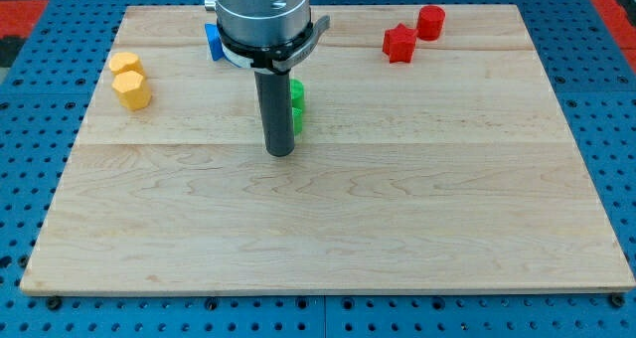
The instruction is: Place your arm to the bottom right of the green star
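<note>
A green block [297, 106] sits on the wooden board, mostly hidden behind my rod; only its right edge shows, so its shape is unclear. My tip [279, 151] rests on the board just below and slightly left of that green block, close to it. A blue block [213, 40] shows partly behind the arm's body, at the view's top.
Two yellow blocks, one flower-like [126, 64] and one hexagonal [132, 89], sit at the view's left. A red star [399, 44] and a red cylinder [430, 23] sit at the top right. The wooden board [328, 229] lies on a blue pegboard.
</note>
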{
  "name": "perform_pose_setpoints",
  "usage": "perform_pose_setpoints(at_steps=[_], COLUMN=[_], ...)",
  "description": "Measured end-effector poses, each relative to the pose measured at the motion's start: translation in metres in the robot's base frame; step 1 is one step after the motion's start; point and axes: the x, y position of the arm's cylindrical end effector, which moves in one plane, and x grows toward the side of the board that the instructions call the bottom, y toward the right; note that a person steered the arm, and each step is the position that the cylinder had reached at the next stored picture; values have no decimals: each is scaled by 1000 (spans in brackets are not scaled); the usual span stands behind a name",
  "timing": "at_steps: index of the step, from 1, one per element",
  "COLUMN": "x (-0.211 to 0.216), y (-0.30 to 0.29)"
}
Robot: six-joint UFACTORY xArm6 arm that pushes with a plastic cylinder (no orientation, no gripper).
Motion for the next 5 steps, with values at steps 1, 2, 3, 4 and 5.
perform_pose_setpoints(at_steps=[1, 2, 3, 4, 5], x=[0, 1, 1, 1, 6], y=[0, 1, 1, 1, -21])
